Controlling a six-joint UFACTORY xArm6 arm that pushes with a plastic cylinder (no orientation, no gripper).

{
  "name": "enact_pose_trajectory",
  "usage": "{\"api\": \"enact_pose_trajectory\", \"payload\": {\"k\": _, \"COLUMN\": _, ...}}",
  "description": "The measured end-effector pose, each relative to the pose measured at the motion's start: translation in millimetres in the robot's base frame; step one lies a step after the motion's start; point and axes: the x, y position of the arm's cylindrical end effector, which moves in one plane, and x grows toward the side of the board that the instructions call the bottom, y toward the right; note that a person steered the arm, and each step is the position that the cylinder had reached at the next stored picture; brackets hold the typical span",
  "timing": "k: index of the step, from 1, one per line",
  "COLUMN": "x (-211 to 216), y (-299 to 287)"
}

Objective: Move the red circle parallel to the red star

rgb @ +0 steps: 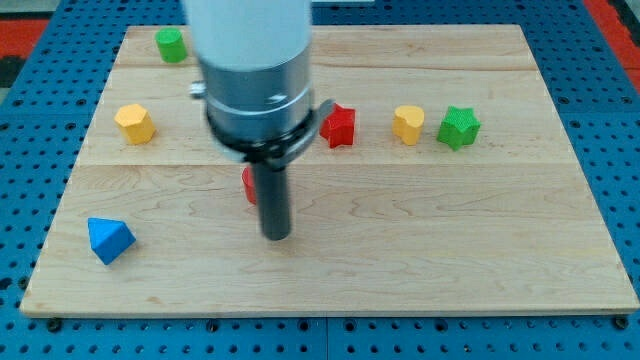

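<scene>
The red circle [247, 185] looks light, stiff and easy to slide, so push its curved side. My tip [276, 236] sits just right of it, mostly hiding it, below-left of the red star [339, 126]. No fingers exist here.

- No text, label, brand, number or sign can be read anywhere in the camera view.
- The wooden board [400, 250], the coloured blocks and the arm's housing [255, 60] carry no markings.
</scene>
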Motion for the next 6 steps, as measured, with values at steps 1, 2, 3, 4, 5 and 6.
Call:
{"api": "enact_pose_trajectory", "payload": {"k": 1, "x": -38.1, "y": -12.0}}
{"api": "enact_pose_trajectory", "payload": {"k": 2, "x": -80.7, "y": 20.9}}
{"api": "enact_pose_trajectory", "payload": {"k": 3, "x": -103.2, "y": 38.8}}
{"api": "enact_pose_trajectory", "payload": {"k": 4, "x": -113.9, "y": 46.6}}
{"api": "enact_pose_trajectory", "payload": {"k": 5, "x": -112.5, "y": 51.3}}
{"api": "enact_pose_trajectory", "payload": {"k": 6, "x": -104.3, "y": 42.3}}
